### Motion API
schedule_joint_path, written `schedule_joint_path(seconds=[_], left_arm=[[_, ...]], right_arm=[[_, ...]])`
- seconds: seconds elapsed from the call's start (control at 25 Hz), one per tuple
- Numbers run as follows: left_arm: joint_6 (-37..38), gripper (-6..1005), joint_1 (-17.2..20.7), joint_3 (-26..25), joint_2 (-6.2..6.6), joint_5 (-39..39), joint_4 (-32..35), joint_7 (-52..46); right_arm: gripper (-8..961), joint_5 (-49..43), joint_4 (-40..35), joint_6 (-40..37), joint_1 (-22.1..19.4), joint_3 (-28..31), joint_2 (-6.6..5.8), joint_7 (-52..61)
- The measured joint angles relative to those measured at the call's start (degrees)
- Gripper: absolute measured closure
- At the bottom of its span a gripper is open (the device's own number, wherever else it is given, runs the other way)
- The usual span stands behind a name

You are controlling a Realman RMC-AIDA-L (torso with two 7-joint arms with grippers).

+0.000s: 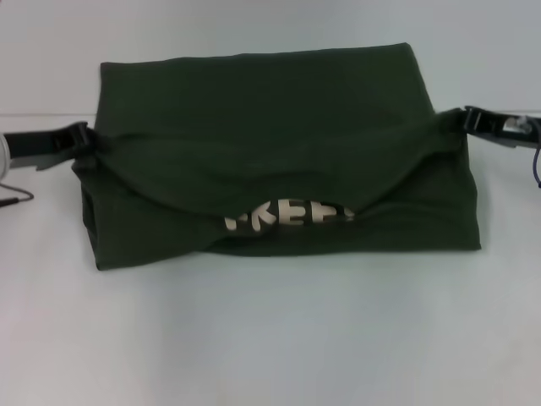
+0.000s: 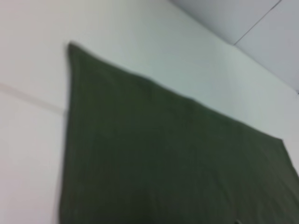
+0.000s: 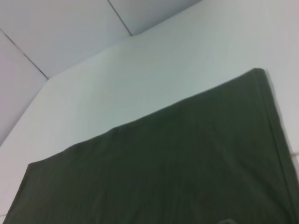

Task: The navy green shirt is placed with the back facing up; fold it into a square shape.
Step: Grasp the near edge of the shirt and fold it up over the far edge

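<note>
White table (image 1: 270, 338), one navy green shirt (image 1: 279, 144), two pincers

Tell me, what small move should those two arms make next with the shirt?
Probably carry the lifted fold farther across. The left gripper and right gripper pinch the shirt at its sides, and the fold sags mid-way, letters peeking underneath.

The head camera looks down from the front; both wrist cameras sit close – all three see the shirt (image 1: 279, 144).
</note>
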Motion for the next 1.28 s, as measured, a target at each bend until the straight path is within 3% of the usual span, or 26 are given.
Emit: schedule_joint_path(seconds=[0.16, 0.52, 0.92, 1.28], left_arm=[[-0.1, 973, -1.0, 0.4, -0.01, 0.3, 2.1, 1.6], [-2.6, 972, -4.0, 1.9, -1.49, 0.6, 3.0, 10.8], [-5.4, 972, -3.8, 3.0, -3.09, 1.1, 3.4, 11.3], [-7.2, 973, -3.5, 3.0, -3.87, 1.0, 3.4, 11.4]], right_arm=[[906, 0.1, -0.6, 1.5, 0.8, 0.0, 0.48, -1.9], [905, 0.0, 0.1, 7.3, 1.9, -0.2, 2.23, -4.7], [904, -0.2, 0.3, 17.9, 3.3, -7.8, 3.91, -4.9], [902, 0.3, 0.4, 18.6, 2.5, -7.3, 3.52, -4.3]])
